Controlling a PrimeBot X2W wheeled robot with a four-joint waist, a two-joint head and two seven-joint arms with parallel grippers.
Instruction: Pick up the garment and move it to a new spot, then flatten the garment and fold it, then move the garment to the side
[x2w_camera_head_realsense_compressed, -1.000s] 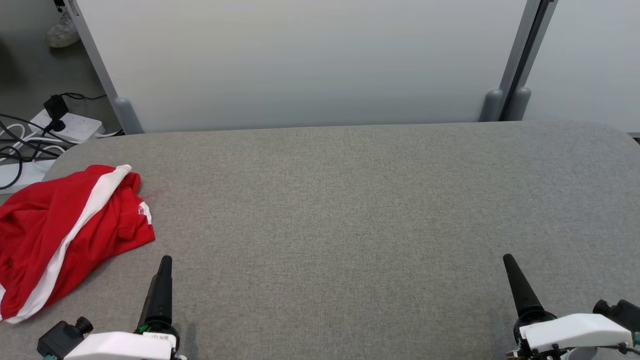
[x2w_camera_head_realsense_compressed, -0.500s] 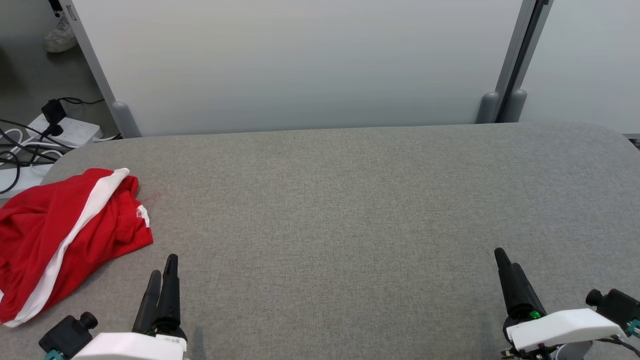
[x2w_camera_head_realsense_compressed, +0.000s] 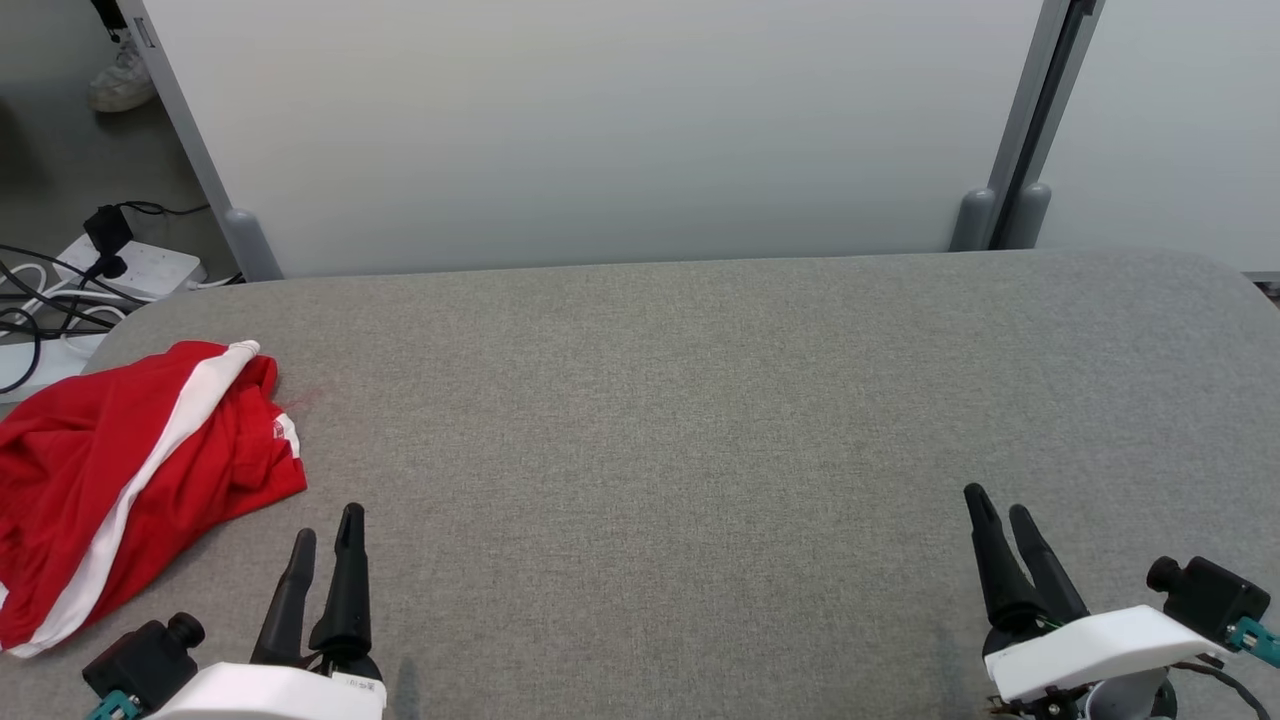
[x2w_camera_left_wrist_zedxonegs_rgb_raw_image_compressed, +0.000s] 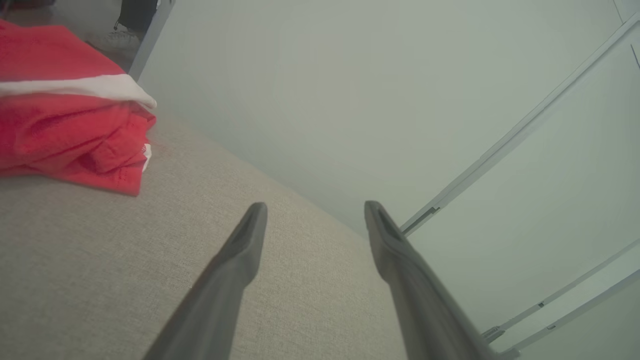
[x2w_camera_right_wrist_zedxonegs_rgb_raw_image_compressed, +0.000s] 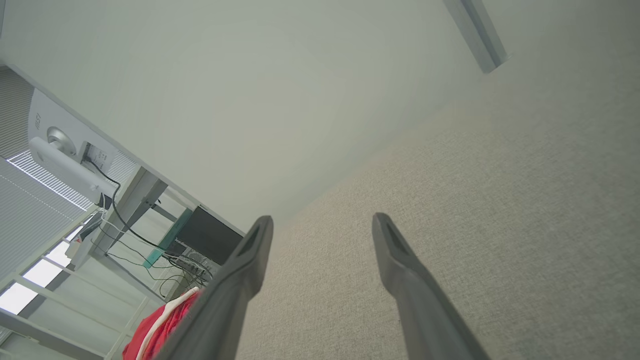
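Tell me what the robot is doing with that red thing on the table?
Nothing is held right now. The red garment with a white stripe lies crumpled at the left end of the grey table. The left gripper hovers open near it, not touching; the right gripper hovers open at the other side. Picking up has not yet begun.

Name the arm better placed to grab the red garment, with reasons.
Left. The red garment lies crumpled at the left end of the table, close beside the open left pincer. The right pincer, also open, sits at the opposite end, well away.
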